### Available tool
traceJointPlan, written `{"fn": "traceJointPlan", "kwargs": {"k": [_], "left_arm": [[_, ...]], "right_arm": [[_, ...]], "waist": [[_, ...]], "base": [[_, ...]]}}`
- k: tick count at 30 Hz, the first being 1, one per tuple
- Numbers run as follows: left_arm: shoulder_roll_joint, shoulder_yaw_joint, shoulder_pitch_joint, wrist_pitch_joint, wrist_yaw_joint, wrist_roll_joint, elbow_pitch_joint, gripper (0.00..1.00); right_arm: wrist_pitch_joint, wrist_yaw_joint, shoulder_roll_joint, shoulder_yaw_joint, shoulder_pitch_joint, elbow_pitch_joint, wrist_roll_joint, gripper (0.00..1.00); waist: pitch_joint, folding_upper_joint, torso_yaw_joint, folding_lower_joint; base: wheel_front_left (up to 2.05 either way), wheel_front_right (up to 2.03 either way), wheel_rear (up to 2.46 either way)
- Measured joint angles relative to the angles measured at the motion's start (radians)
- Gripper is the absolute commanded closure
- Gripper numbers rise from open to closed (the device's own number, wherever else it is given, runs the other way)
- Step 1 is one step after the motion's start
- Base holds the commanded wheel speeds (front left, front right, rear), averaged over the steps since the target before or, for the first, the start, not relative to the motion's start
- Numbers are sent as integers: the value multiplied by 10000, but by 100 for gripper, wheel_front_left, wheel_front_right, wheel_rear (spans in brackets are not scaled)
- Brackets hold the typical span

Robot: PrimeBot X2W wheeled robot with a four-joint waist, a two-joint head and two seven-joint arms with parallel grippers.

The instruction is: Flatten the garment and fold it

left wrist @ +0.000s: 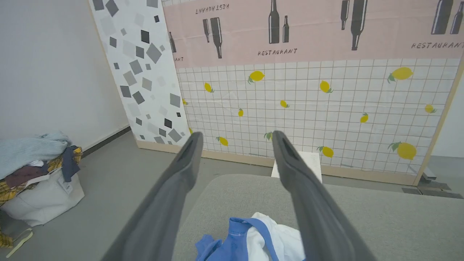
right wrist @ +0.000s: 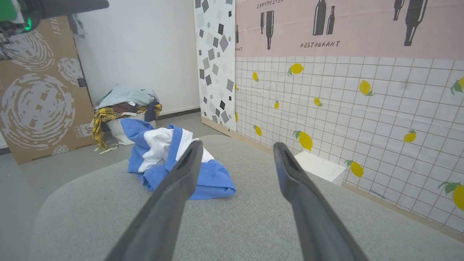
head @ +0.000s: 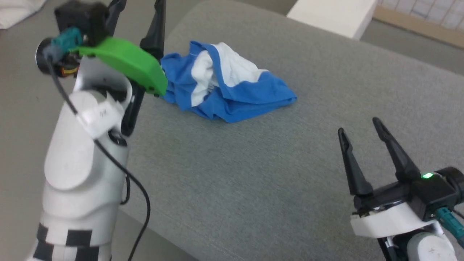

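Holding both pairs of fingers wide apart and empty, I look down on a grey fabric-covered counter (head: 253, 174) with one thing lying on it. My left fingers (left wrist: 174, 188) are spread and grip nothing; in the left wrist view their tips point over the far edge of the counter toward a wall panel (left wrist: 326, 108) printed with lemons and bottles. My right fingers (head: 392, 150) are just as open, raised at the near right of the head view, with bare grey cloth between and around them. The garment (head: 232, 90), a blue and white T-shirt, sits in a crumpled heap on the far left part of the counter, its white panel bunched up inside folds of blue. It lies well below the left fingers, showing low between them in the left wrist view, and well apart from the right fingers. The left fingers do not touch its edge. A green cover (head: 127, 61) and a black cable (head: 119, 170) run along the pale left arm. Beyond the counter stand a white block (right wrist: 319, 166), a pile of clothes (right wrist: 123, 105) on a white bag on the floor, and a patterned cardboard box (right wrist: 36, 101) against the wall.
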Motion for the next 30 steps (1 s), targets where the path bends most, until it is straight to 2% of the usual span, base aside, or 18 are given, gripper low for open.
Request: {"fn": "traceJointPlan", "kwargs": {"k": [3,9,16,25,30], "left_arm": [[58,-81,-553,456,-132,-107,654,0],[23,-48,-1309,1220,-48,-362,2000,0],[372,-186,-1757,2729,-96,-476,3150,0],[715,-211,-1853,5106,706,-506,3664,0],[903,-180,-1728,5728,1039,-500,3488,0]], "right_arm": [[169,-2,-205,33,-159,-320,36,0],[428,-2,-660,6,-441,-782,142,0],[546,-2,-888,-10,-702,-1064,355,0],[543,-2,-1012,-21,-977,-1135,523,0],[506,-2,-1032,-44,-1133,-1147,585,0]], "waist": [[474,0,-223,0],[1384,0,-706,1],[2269,0,-1389,1],[3161,0,-2232,1],[3548,0,-2578,1]], "base": [[0,0,0],[0,0,0],[0,0,0],[0,0,0],[0,0,0]]}}
